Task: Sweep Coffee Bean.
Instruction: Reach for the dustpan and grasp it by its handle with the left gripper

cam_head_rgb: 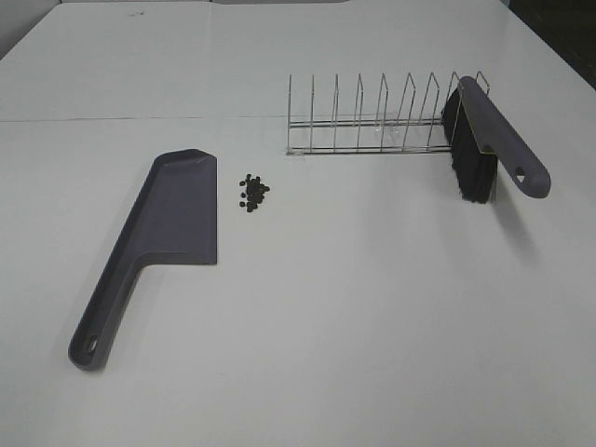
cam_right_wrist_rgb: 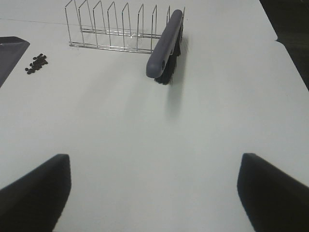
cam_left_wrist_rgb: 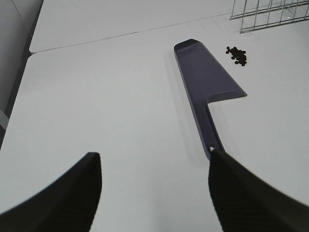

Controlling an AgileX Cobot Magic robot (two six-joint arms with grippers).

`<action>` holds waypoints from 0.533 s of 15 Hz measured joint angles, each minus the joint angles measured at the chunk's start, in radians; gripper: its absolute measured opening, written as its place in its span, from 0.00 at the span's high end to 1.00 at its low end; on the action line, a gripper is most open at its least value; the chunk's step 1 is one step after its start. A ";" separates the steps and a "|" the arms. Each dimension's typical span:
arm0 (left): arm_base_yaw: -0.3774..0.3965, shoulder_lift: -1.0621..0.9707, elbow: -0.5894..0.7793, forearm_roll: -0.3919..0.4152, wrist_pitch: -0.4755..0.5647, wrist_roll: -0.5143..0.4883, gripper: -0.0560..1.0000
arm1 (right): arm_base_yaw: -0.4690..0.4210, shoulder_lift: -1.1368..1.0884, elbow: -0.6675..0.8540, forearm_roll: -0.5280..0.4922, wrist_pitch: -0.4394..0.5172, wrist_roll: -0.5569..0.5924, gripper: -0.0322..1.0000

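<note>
Both jaws apart, empty. My right gripper (cam_right_wrist_rgb: 154,156) faces the brush (cam_right_wrist_rgb: 164,46), propped on the rack (cam_right_wrist_rgb: 111,29) for grabbing; left gripper (cam_left_wrist_rgb: 154,154) faces the dustpan (cam_left_wrist_rgb: 205,72) beside the beans (cam_left_wrist_rgb: 237,55).

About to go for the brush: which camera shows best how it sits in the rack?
Exterior high: the brush shows whole, its grey handle sloping out of the end of the wire rack, with black bristles beneath. Right wrist sees it end-on, bristles mostly hidden. Left wrist misses it, catching only a rack corner.
</note>
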 joint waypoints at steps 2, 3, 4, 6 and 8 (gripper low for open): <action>0.000 0.000 0.000 0.000 0.000 0.000 0.39 | 0.000 0.000 0.000 0.000 0.000 0.000 0.20; 0.000 0.000 0.000 0.000 0.000 0.000 0.39 | 0.000 0.000 0.000 0.000 0.000 0.000 0.20; 0.000 0.000 0.000 0.000 0.000 0.000 0.39 | 0.000 0.000 0.000 0.000 0.000 0.000 0.20; 0.000 0.000 0.000 0.000 0.000 0.000 0.39 | 0.000 0.000 0.000 0.000 0.000 0.000 0.20; 0.000 0.000 0.000 0.000 0.000 0.000 0.39 | 0.000 0.000 0.000 0.000 0.000 0.000 0.20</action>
